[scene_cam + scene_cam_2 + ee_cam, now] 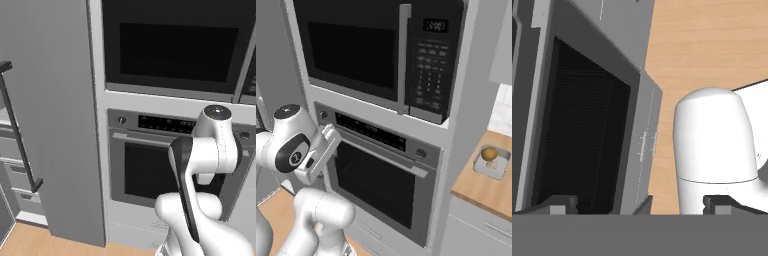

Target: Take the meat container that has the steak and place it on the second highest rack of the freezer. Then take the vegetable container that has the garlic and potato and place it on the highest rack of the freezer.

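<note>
Here the potato (pixel 489 153) lies well apart from the wide-open claw (pixel 640 204).

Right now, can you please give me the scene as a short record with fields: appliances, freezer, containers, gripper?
appliances: microwave above, wall oven below, both with doors shut
freezer: tall grey door with dark bar handle, standing open left of the ovens; drawers show behind it
containers: one tray on the wooden counter to the right, holding the potato; garlic cannot be made out
gripper: open, holding nothing, looking along the oven front toward the wooden floor
</note>
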Controlling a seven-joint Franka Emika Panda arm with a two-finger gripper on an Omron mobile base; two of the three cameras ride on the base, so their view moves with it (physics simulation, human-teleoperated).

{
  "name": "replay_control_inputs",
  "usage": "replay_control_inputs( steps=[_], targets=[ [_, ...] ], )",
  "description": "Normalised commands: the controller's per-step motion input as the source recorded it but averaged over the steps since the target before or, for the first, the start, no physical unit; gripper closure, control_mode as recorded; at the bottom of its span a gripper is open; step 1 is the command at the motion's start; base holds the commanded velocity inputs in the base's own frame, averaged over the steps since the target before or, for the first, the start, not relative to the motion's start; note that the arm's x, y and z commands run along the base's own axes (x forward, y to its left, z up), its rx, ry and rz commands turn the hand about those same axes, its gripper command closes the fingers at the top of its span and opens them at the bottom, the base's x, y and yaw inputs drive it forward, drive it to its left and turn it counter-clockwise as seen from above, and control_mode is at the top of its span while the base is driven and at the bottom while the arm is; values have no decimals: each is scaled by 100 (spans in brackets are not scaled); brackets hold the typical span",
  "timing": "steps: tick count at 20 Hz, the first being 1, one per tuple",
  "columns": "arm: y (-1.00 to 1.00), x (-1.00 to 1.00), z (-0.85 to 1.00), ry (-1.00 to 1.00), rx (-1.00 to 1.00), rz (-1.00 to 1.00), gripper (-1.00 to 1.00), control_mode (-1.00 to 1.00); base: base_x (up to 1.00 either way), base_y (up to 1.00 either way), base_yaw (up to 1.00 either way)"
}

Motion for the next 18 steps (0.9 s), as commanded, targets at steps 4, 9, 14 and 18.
replay_control_inputs(
  steps=[4, 9, 14, 18],
  targets=[
    [0, 0, 0, 0, 0, 0, -100, 100, 0, -100, 2],
    [0, 0, 0, 0, 0, 0, -100, 100, 0, -100, 2],
    [0, 0, 0, 0, 0, 0, -100, 100, 0, -100, 2],
    [0, 0, 0, 0, 0, 0, -100, 100, 9, -99, -1]
  ],
)
